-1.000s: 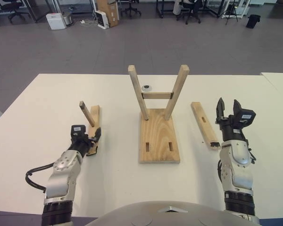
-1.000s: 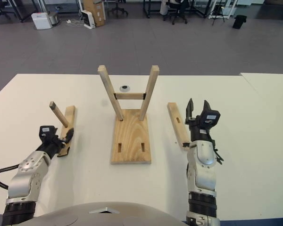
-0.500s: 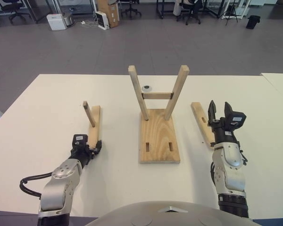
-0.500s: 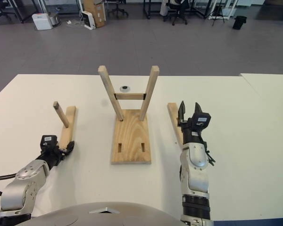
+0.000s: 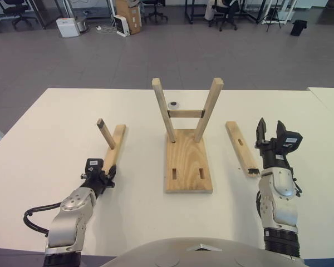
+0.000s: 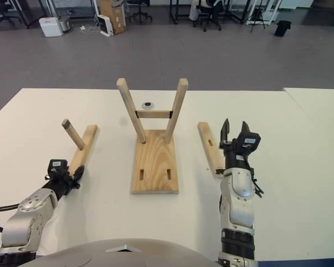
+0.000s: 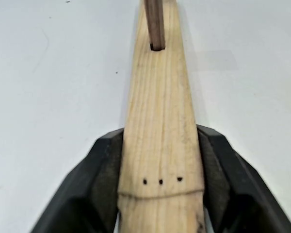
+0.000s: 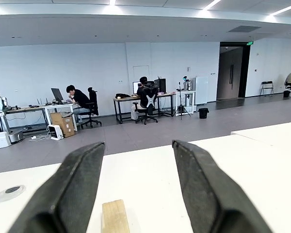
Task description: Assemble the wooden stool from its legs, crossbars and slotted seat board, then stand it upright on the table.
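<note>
The slotted seat board point(image 5: 188, 161) lies flat mid-table. Two legs stand in its far slots, joined by a crossbar point(image 5: 185, 113); the two near slots are bare. To its left lies a third leg point(image 5: 114, 146) with a short crossbar point(image 5: 105, 133) sticking up from it. My left gripper point(image 5: 103, 177) is shut on this leg's near end, and its fingers point(image 7: 104, 170) press both sides of the wood point(image 7: 160, 131). A fourth leg point(image 5: 241, 147) lies right of the board. My right gripper point(image 5: 275, 129) stands open just right of that leg's near end point(image 8: 115, 216), holding nothing.
A small round dark disc point(image 5: 172, 104) sits on the table behind the standing legs. The white table point(image 5: 55, 122) has free room on both outer sides. A second table edge point(image 5: 328, 94) shows at far right.
The left leg's far end has swung slightly rightward in my left gripper, which drew back toward me. My right gripper drifted left over the fourth leg, then returned right.
</note>
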`<state>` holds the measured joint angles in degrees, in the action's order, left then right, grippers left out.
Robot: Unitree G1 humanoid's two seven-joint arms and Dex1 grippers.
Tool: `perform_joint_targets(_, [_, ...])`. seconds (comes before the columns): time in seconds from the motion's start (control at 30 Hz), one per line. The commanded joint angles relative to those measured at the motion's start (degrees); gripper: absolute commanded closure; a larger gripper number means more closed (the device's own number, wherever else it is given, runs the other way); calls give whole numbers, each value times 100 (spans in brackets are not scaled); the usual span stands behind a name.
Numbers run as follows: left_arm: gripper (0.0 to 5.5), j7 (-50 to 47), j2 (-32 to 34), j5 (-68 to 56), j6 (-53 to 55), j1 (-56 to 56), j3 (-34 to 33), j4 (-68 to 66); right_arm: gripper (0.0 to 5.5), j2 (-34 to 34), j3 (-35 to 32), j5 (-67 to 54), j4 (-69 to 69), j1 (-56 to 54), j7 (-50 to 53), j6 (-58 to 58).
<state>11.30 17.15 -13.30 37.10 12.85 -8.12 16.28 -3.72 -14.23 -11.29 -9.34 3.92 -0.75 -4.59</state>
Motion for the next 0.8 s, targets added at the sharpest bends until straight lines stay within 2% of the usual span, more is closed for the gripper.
perform_joint_targets(0.03, [346,408,679,256,-889,-1776,-83,-593,292,-182,-302,-331,-287,-426,123,433])
perform_joint_targets(0.13, [346,752,1092,-133,-1495,-3506,-626,-1503,292,-419,-495,-559,-474,-698,84,794])
perform_joint_targets(0.2, [346,1057,1188,-356,-1655,-4308,-680,-1780,292,-577,-623,-1168,-760,-969,-144,1048])
perform_joint_targets(0.33, [346,1930,880,-1745,-787,-5310,-617,-1543,292,-1089,-697,-3111,-1452,-1816,-794,2032])
perform_joint_targets(0.4, [347,2406,879,-2760,283,-5355,-455,-1083,292,-1285,-762,-4964,-1764,-2155,-818,2795])
perform_joint_targets(0.53, [347,3119,1024,-4202,1813,-5180,-197,-502,217,-1538,-725,-7695,-1744,-2575,-724,3607])
perform_joint_targets(0.7, [347,4015,1373,-4756,2373,-5048,115,-195,129,-1891,-683,-9130,-1303,-2718,-713,4082])
perform_joint_targets(0.8, [347,4237,1565,-4687,2417,-4849,343,-35,129,-2019,-618,-9419,-1337,-2651,-877,4237])
